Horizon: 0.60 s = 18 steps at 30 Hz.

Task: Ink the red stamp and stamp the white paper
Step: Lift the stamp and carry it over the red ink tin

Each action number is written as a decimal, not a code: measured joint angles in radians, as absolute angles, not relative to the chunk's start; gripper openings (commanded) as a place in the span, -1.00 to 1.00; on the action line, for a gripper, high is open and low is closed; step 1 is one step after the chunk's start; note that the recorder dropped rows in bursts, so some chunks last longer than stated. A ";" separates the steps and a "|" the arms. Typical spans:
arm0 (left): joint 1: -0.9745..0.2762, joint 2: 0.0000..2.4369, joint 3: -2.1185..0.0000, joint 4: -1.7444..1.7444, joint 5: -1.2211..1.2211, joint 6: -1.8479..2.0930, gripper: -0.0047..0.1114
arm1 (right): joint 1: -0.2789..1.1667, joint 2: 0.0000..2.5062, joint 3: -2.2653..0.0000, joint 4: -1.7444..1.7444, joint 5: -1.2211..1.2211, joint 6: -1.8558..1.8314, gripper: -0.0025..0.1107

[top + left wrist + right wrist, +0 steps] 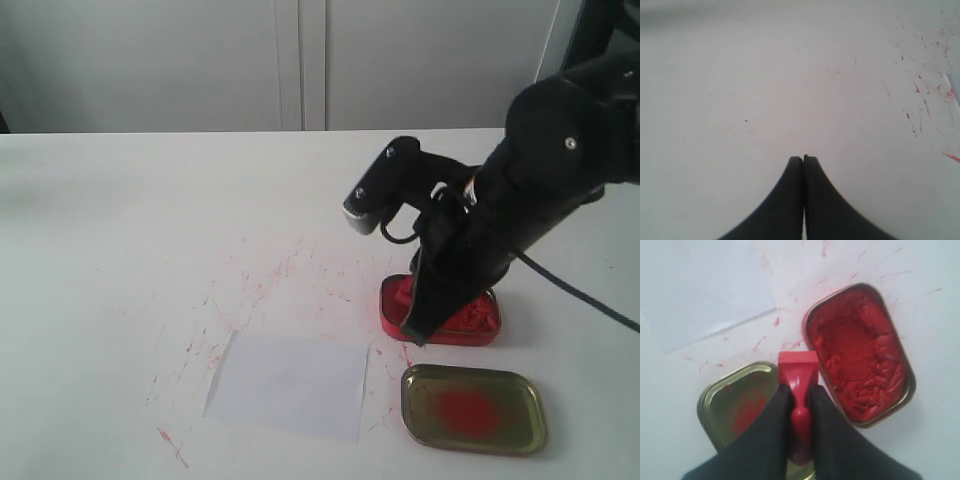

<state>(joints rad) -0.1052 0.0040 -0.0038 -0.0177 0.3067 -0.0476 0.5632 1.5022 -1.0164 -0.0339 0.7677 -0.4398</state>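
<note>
My right gripper (800, 392) is shut on the red stamp (798, 367), gripping its handle, with the square base pointing down. The stamp hangs between the red tin of lumpy paste (860, 352) and the gold lid (737, 407). In the exterior view the right gripper (418, 330) hangs at the near left edge of the red tin (475, 322), and its dark fingers hide the stamp. The white paper (290, 385) lies flat to the left of the lid and shows again in the right wrist view (705, 290). My left gripper (803, 159) is shut on nothing over bare table.
The gold lid (473, 408), with a red smear in its middle, lies near the front edge, right of the paper. Red smudges (265, 285) mark the white tabletop around the paper and tin. A black cable (575, 290) trails from the right arm.
</note>
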 measured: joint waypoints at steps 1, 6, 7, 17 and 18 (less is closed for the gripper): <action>-0.105 0.004 -0.004 -0.018 0.307 -0.048 -0.92 | 0.563 1.514 -1.043 -0.034 0.778 -0.427 -0.96; -0.105 0.004 -0.004 -0.018 0.307 -0.048 -0.92 | 0.526 1.614 -1.155 -0.035 0.869 -0.403 -0.96; -0.105 0.004 -0.004 -0.018 0.307 -0.048 -0.92 | 0.514 1.631 -1.175 -0.038 0.886 -0.403 -0.96; -0.105 0.004 -0.004 -0.018 0.307 -0.048 -0.92 | 0.439 1.784 -1.277 -0.040 0.933 -0.459 -0.96; -0.105 0.004 -0.004 -0.018 0.307 -0.048 -0.92 | 0.436 1.794 -1.280 -0.040 0.933 -0.470 -0.96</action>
